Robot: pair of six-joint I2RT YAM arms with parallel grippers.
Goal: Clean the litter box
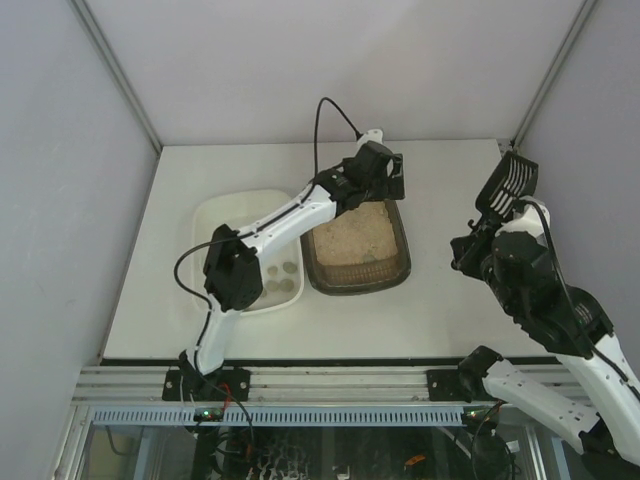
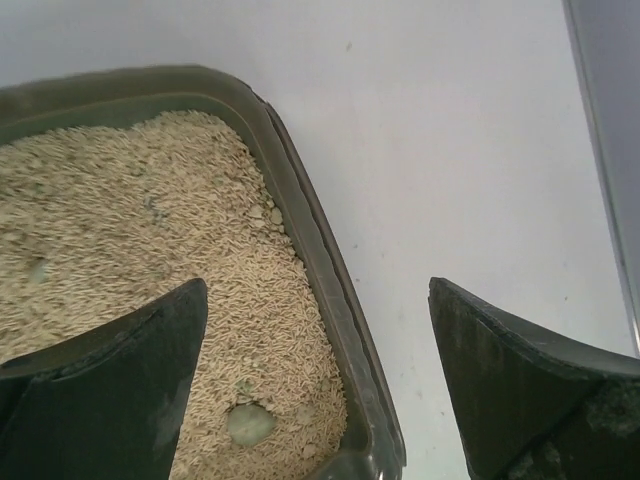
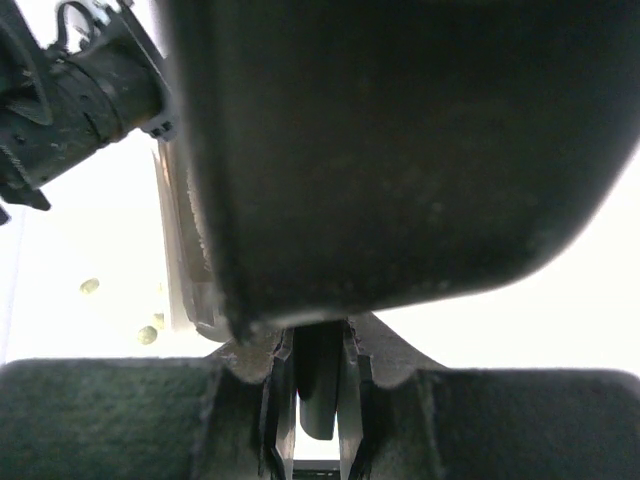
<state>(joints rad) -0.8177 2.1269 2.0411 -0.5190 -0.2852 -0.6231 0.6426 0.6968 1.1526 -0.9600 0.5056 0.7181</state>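
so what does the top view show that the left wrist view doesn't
Only the top view: the white tray with clumps in it, and the right gripper holding a scoop. Only the left wrist: a greenish clump in the litter near the box's corner, and the left gripper open, its fingers either side of the rim. Both: the litter box and the table.

Soft, even light fills the overhead view; shadows are faint. The left wrist view renders the litter box [image 2: 322, 262] with some motion blur. The right wrist view blows out white behind a dark, blurred scoop [image 3: 400, 150].
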